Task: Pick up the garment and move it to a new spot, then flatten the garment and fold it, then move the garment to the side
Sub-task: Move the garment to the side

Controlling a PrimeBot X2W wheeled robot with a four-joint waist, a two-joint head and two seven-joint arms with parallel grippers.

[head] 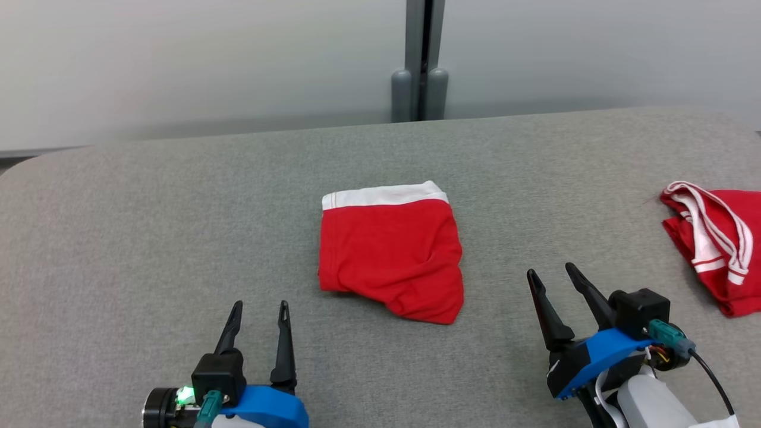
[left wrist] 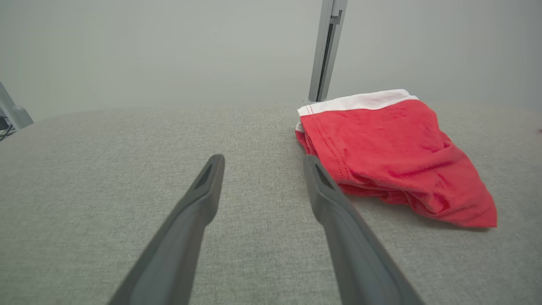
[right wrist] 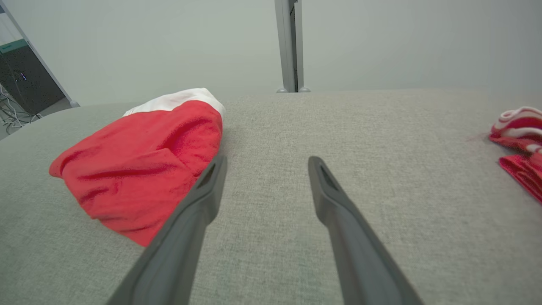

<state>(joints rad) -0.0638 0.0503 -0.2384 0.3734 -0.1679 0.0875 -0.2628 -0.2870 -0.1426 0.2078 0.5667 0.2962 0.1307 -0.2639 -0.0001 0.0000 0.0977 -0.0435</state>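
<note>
Apparently folded: red fabric shorts w/ white waistband [head: 389, 255] at ctr of grey cloth-covered table [head: 148, 238]; left gripper [head: 260, 306] & right gripper [head: 550, 270] spread, empty; side move probably remains.

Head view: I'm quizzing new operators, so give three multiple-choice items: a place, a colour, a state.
1. Where on the table does the folded red garment lie? A left edge B middle C off the near edge
2. Its waistband colour? A black B blue C white
3. The left gripper and right gripper are: A open, empty B shut on cloth C shut, empty
Key: B, it lies centred ahead of both grippers; C, a white band runs along its far edge; A, jaws spread, touching nothing.
</note>
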